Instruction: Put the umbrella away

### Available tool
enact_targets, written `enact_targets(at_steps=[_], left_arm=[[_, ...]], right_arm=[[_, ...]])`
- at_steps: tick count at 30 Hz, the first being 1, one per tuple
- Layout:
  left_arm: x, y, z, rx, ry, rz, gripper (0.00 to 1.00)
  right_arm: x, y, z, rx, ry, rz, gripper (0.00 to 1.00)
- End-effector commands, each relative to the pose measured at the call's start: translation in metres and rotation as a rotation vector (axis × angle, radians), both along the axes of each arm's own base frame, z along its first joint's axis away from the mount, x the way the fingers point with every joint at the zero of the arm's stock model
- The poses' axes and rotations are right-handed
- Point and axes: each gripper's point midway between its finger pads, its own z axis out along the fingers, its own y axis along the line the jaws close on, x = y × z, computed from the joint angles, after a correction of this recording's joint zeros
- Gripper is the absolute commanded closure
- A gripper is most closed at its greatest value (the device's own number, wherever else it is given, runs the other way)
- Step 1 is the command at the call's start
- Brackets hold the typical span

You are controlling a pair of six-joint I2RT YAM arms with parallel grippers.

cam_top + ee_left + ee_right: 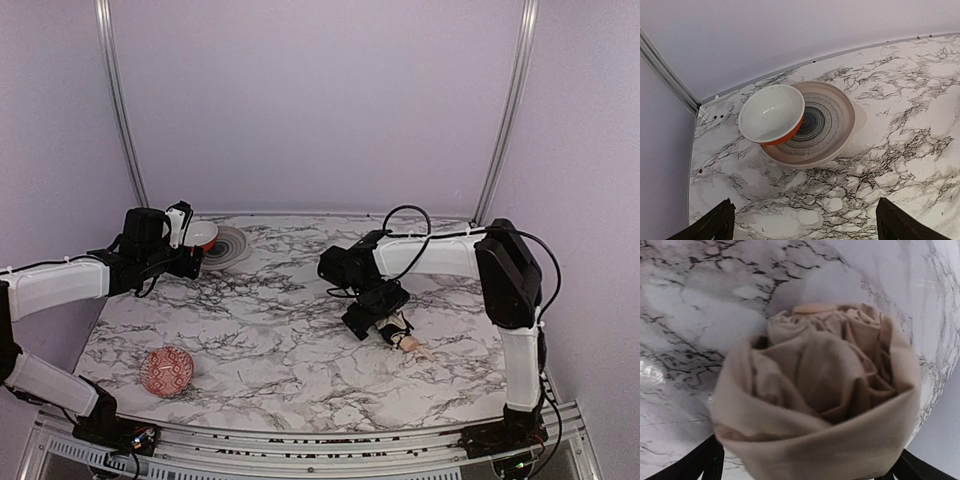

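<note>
The umbrella (402, 336) lies folded on the marble table at the right of centre, with its pale tan handle pointing to the near right. In the right wrist view its rolled cream-beige fabric (815, 385) fills the frame. My right gripper (372, 318) is over its fabric end. Its jaws (807, 465) stand wide apart, one on each side of the bundle, and the fabric reaches both fingers. My left gripper (192, 256) is open and empty at the far left, just short of the bowl; its fingertips (715, 225) show at the bottom corners.
A white bowl with an orange outside (771, 113) rests tilted on a grey ringed plate (832, 125) at the far left, near the back wall. A red patterned bowl (168, 371) sits at the near left.
</note>
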Motion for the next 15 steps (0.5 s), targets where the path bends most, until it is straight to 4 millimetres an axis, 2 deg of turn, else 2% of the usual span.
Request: enact_targets(at_steps=[1,5,8,12,15], left_arm=[[0.000,-0.004,-0.004,0.008,0.021,-0.021,0.01],[-0.001,-0.005,-0.005,0.013,0.023,-0.025,0.01],[-0.001,-0.006,-0.004,0.014,0.021,-0.028,0.01],[-0.001,-0.007,-0.004,0.011,0.021,-0.034,0.01],[-0.002,-0.008,-0.004,0.009,0.022,-0.040,0.01]], right_arm=[[-0.014,0.047,0.015,0.156,0.067,0.071,0.00],[-0.027,0.082,0.045,0.344,0.131,0.147,0.00],[-0.035,0.094,0.078,0.458,0.135,0.205,0.00],[-0.033,0.087,0.116,0.586,0.103,0.224,0.00],[-0.025,0.072,0.120,0.690,0.115,0.215,0.06]])
